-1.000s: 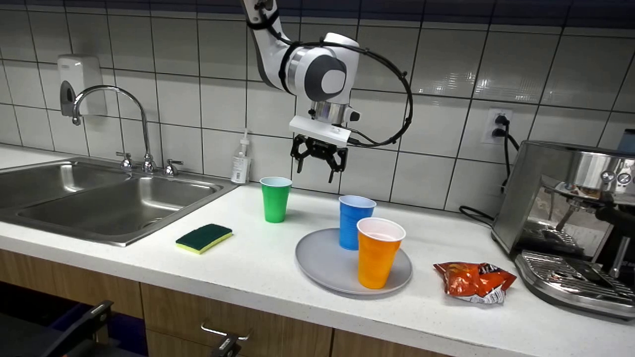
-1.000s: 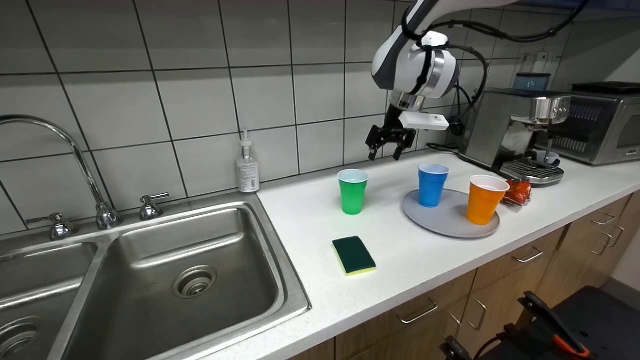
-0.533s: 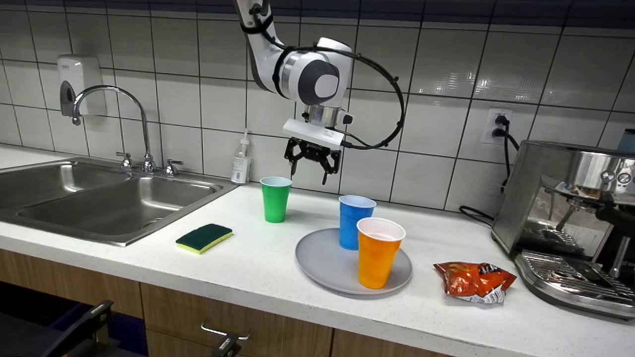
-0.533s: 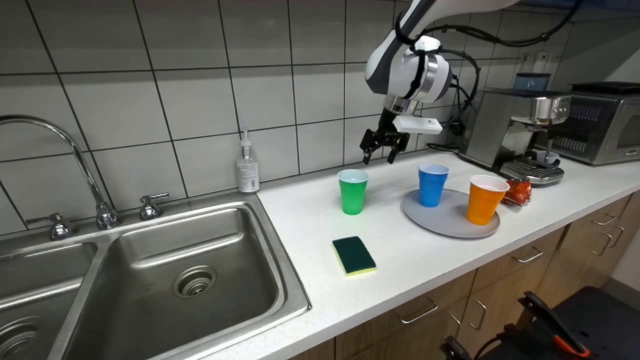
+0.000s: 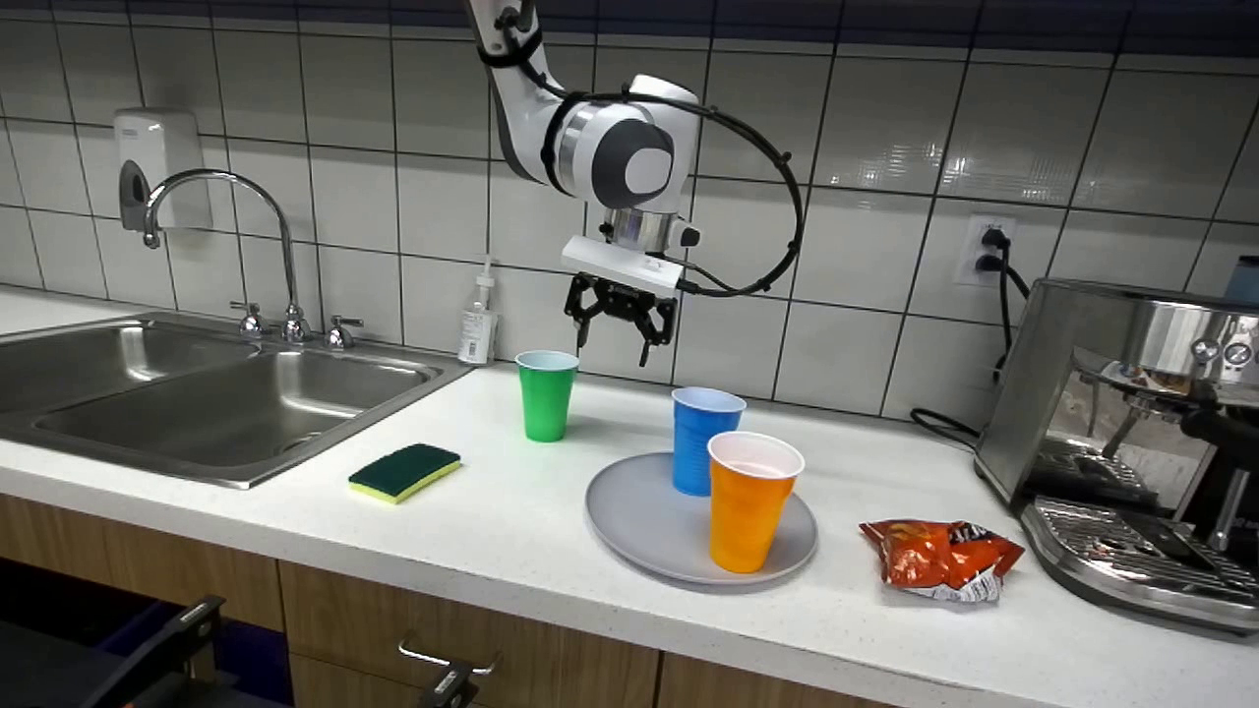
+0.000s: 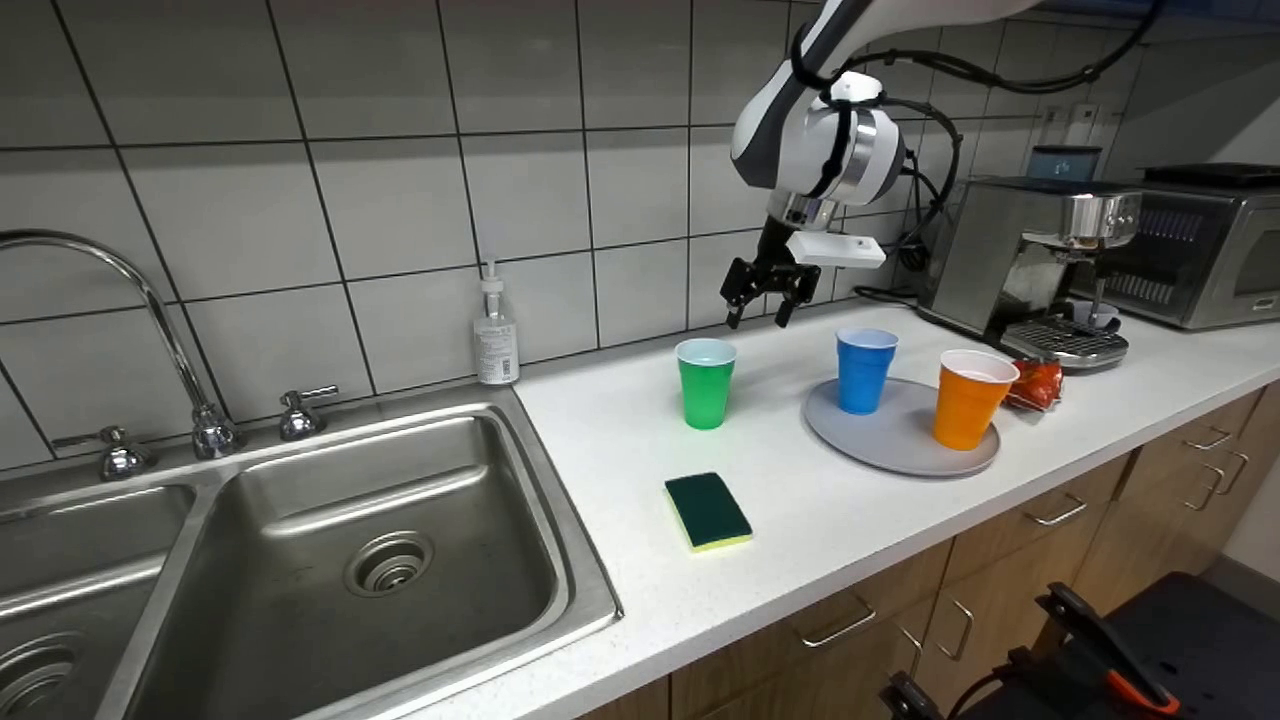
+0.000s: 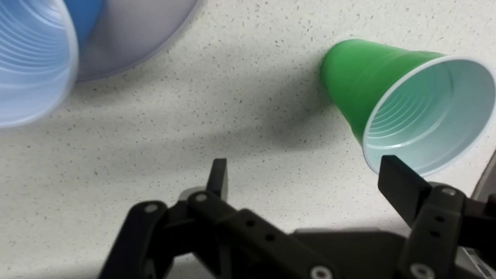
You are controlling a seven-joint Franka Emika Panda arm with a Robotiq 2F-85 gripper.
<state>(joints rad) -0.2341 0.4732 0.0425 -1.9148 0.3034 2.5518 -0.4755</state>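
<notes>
My gripper (image 5: pixel 612 353) hangs open above the counter, nothing between its fingers. In both exterior views it is higher than the cups and close to the tiled wall. Nearest is a green cup (image 5: pixel 546 403), upright on the counter; in the wrist view one fingertip (image 7: pixel 403 186) overlaps the rim of the green cup (image 7: pixel 356 81), though the exterior view shows the gripper (image 6: pixel 757 322) apart from it. A blue cup (image 6: pixel 862 375) and an orange cup (image 5: pixel 746 521) stand upright on a round grey plate (image 5: pixel 629 526). In the wrist view the blue cup (image 7: pixel 87 17) is cut off at the upper left.
A green and yellow sponge (image 5: pixel 403 474) lies between the sink (image 5: pixel 393 421) and the plate. A red snack bag (image 5: pixel 939 559) lies beside the plate, near the coffee machine (image 5: pixel 1057 383). A clear pump bottle (image 6: pixel 496 340) stands at the sink's back corner, by the wall.
Between one second and half a second ago my gripper shifted slightly left and down in both exterior views. It has stayed still since. The cups and plate have not moved.
</notes>
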